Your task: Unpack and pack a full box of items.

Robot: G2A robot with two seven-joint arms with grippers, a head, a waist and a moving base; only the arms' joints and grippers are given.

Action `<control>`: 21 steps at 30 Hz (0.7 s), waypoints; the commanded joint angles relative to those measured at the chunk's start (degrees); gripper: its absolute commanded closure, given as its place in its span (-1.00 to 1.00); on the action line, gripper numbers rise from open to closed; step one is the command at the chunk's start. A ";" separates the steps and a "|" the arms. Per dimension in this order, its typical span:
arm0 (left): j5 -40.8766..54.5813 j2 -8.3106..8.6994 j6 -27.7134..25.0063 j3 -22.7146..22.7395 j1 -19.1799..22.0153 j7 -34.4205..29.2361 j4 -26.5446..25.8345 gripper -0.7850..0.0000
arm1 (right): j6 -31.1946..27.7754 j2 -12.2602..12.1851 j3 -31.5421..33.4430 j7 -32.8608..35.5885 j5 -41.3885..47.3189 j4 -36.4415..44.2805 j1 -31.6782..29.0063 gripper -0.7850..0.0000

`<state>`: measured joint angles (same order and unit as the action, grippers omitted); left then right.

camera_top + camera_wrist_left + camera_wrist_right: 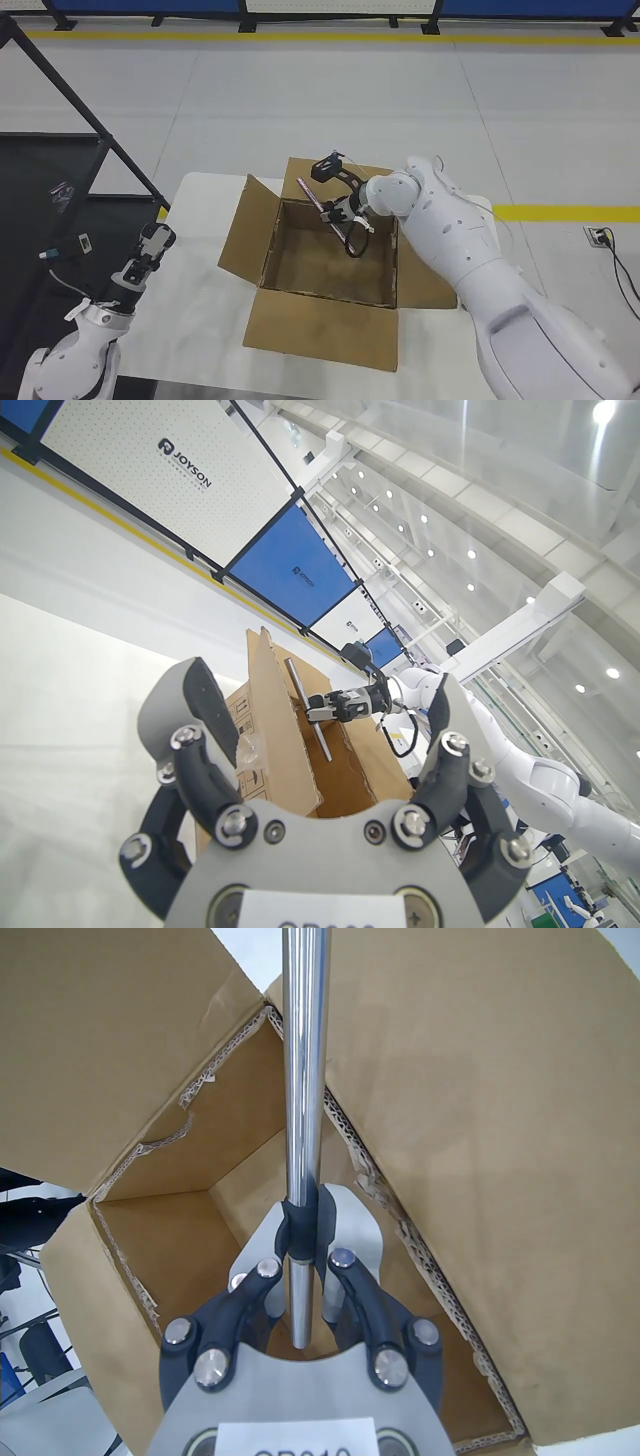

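- We see the white tabletop (205,300) carrying an open brown cardboard box (320,330), its flaps spread for access.
- Our right jaws clamp a shiny chrome metal rod (302,1078) above the box opening, likely mid-transfer.
- Our left jaws gape empty, off to the side.

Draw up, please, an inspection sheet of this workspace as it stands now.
Surface: white table, carrying the box.
Job's things: cardboard box with its flaps open; metal rod held tilted above the box's far side.
Clutter: nothing seen.
Grippers: right gripper shut on the rod near its middle; left gripper open, holding nothing, over the table beside the box.
Cables: black cable loops from the right wrist over the box opening; floor cable lies on the floor off to the side of the table.
Surroundings: black frame beside the table; yellow line on the floor.
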<state>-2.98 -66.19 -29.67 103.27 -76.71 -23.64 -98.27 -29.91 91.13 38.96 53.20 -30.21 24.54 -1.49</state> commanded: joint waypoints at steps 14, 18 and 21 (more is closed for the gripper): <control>-2.66 -0.18 0.51 -1.87 -1.19 1.35 -2.94 -1.00 | 0.00 0.00 0.00 -0.01 0.00 0.04 0.00 1.00; -4.19 -0.24 1.33 -2.33 -2.13 3.02 -3.86 -1.00 | 0.00 0.00 0.00 -0.01 0.00 0.04 0.00 1.00; -4.75 -0.20 1.75 -2.37 -2.38 3.55 -4.09 -1.00 | 0.00 0.00 0.00 -0.01 0.00 0.04 0.00 1.00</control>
<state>-7.61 -66.41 -28.03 100.88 -79.04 -20.26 -102.29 -29.92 91.13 38.96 53.19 -30.21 24.54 -1.49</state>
